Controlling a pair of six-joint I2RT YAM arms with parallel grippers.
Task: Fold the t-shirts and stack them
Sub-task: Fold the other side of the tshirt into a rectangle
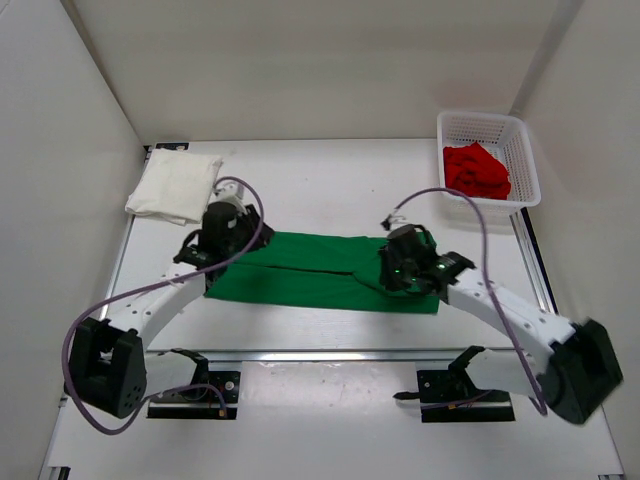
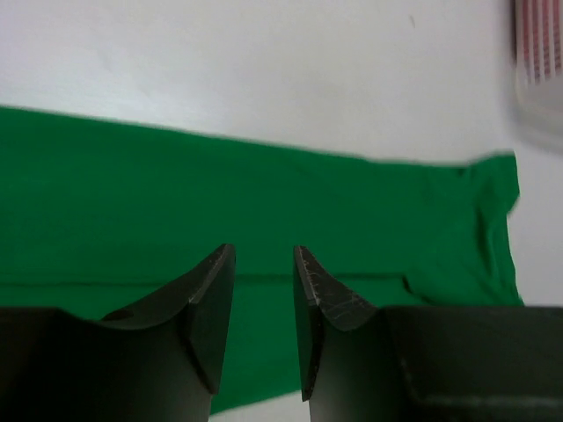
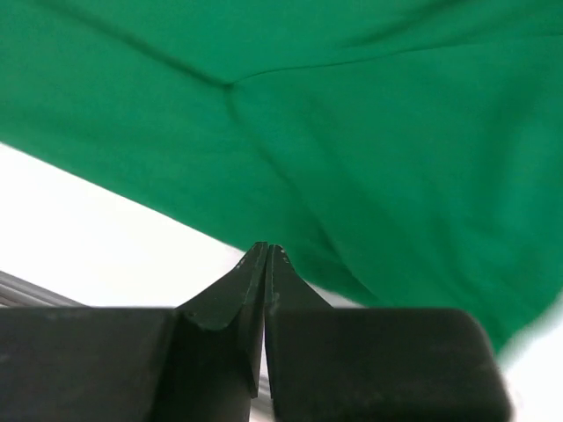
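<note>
The bright green t-shirt (image 1: 320, 272) lies flat across the middle of the table, folded into a long strip. My left gripper (image 1: 228, 246) hovers over its left end. In the left wrist view the jaws (image 2: 264, 264) stand a little apart with only green cloth (image 2: 264, 193) beneath them. My right gripper (image 1: 395, 272) is over the strip's right part. In the right wrist view its jaws (image 3: 266, 252) are shut at the near edge of the green cloth (image 3: 369, 149), with nothing seen between them. The white t-shirt (image 1: 175, 186) lies folded at the back left. The red t-shirt (image 1: 477, 170) is bunched in the basket.
A white plastic mesh basket (image 1: 525, 160) stands at the back right; its blurred wall shows in the left wrist view (image 2: 538, 61). White walls close in the left, back and right. A metal rail (image 1: 330, 353) runs along the near edge, with the arm bases on its near side.
</note>
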